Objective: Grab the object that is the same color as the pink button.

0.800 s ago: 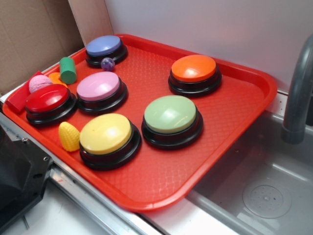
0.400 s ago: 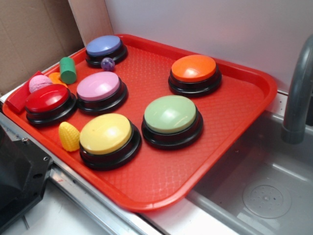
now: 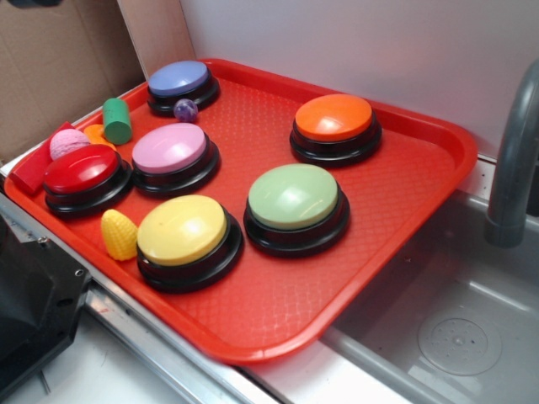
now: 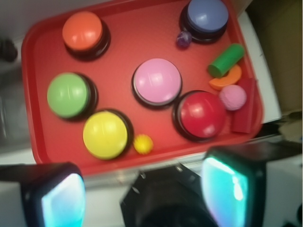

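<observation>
Starting at the left of the exterior view, we see the small pale-pink ball (image 3: 67,142) at the near-left corner of the red tray (image 3: 404,219), wedged between a red block (image 3: 34,172) along the rim and the red button (image 3: 82,171), which sits just in front of it. An orange crescent piece (image 3: 94,133) and a green cylinder (image 3: 117,120) lie just beside the ball on its far side. Next comes the pink button (image 3: 169,149), with the yellow corn-like piece (image 3: 120,234) and yellow button (image 3: 183,231) nearer us, and the blue-purple button (image 3: 178,79) with a tiny purple ball (image 3: 185,108) behind. Further right stand the green button (image 3: 293,196) and orange button (image 3: 334,117), then a grey faucet (image 3: 514,160) over the sink. In the wrist view our gripper (image 4: 142,194) hangs above the tray's near edge, fingers spread wide and empty, well apart from the ball.
</observation>
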You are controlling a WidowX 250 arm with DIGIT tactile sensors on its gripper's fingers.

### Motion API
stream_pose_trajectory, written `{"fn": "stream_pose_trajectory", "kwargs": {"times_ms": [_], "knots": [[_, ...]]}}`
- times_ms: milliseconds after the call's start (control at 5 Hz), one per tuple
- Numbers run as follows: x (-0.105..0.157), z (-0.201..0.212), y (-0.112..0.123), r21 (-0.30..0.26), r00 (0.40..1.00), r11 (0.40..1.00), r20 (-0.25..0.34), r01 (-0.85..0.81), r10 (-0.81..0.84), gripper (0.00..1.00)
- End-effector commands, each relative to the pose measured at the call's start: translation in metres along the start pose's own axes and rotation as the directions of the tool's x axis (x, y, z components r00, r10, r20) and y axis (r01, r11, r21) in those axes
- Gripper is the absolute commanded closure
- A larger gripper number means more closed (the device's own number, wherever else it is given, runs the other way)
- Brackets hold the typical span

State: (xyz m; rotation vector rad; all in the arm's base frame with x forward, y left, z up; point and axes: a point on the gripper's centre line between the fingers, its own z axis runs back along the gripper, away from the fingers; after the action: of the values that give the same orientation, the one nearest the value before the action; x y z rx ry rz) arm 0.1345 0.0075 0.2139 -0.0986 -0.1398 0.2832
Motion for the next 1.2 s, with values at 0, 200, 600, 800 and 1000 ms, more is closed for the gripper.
{"fn": "stream_pose_trajectory", "kwargs": {"times_ms": [0, 200, 600, 800, 1000], "knots": [[0.033, -0.046, 0.051, 0.037, 0.92, 0.921, 0.06, -0.389, 0.386, 0.0], [0.039, -0.065, 0.074, 0.092, 0.857, 0.853, 0.1, -0.514, 0.506, 0.0], [0.048, -0.106, 0.119, 0.21, 0.738, 0.708, 0.139, -0.674, 0.661, 0.0], [0.05, -0.12, 0.132, 0.229, 0.703, 0.669, 0.127, -0.707, 0.7, 0.0], [0.048, -0.123, 0.14, 0.266, 0.676, 0.629, 0.155, -0.731, 0.72, 0.0]]}}
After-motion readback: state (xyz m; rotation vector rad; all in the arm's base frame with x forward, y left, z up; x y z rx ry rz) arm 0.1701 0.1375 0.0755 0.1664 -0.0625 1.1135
